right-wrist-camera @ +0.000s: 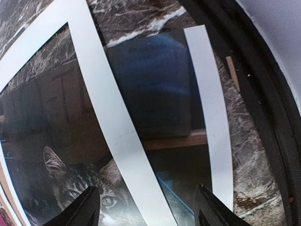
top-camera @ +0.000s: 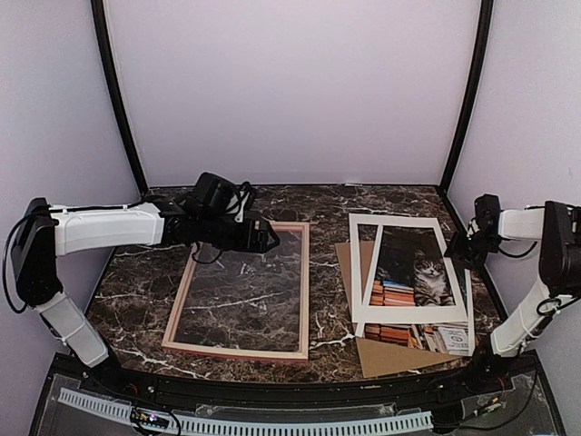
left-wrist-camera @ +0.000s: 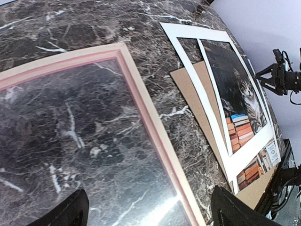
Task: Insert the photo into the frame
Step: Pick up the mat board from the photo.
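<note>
Paper so thin would likely flex and slide: the photo (top-camera: 408,268) lay under the white mat (top-camera: 408,314) on the backing board (top-camera: 386,359), right of the frame (top-camera: 305,291) (its exposed lower edge looked pinchable). The left gripper (top-camera: 268,238) and right gripper (top-camera: 458,247) stood spread, empty.

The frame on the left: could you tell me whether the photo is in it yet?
Empty: only marble shows through the frame; the photo lies apart to its right, under the white mat.

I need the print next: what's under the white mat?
The photo, seen through its window and past its near edge; brown backing board lowest. Rails of the white mat hide strips of it.
</note>
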Controlling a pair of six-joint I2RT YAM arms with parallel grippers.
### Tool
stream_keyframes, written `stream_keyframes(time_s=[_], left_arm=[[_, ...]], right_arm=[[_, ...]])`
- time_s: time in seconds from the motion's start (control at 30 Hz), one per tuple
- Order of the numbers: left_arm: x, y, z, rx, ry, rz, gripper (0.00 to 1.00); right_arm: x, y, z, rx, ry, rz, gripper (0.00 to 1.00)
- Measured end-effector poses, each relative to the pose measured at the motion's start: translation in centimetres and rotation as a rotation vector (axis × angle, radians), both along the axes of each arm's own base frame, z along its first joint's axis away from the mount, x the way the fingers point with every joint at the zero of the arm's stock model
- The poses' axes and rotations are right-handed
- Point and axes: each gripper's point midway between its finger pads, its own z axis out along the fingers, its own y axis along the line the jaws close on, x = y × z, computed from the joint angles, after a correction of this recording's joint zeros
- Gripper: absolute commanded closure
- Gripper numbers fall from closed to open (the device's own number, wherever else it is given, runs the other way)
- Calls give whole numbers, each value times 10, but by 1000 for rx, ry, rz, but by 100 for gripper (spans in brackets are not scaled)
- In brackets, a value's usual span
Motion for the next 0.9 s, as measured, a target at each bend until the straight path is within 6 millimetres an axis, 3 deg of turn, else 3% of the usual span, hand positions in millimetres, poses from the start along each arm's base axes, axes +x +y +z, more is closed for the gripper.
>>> stream_keyframes(time_s=[0.27,0.43,0.67,0.9], left_arm=[[-19,-82,-16,-7,24,-152,8],[-29,-128,-26,-17,30,-230,11],[-40,-181,-58,-20,70,-321,15],[-44,-212,-96,-9,119,-365,19]], right_arm=[[-2,11,-15,54,10,30,38],[-1,14,-19,66,-4,46,47],[-7,22,-19,95,-37,68,59],[-17,33,-15,142,-55,94,68]])
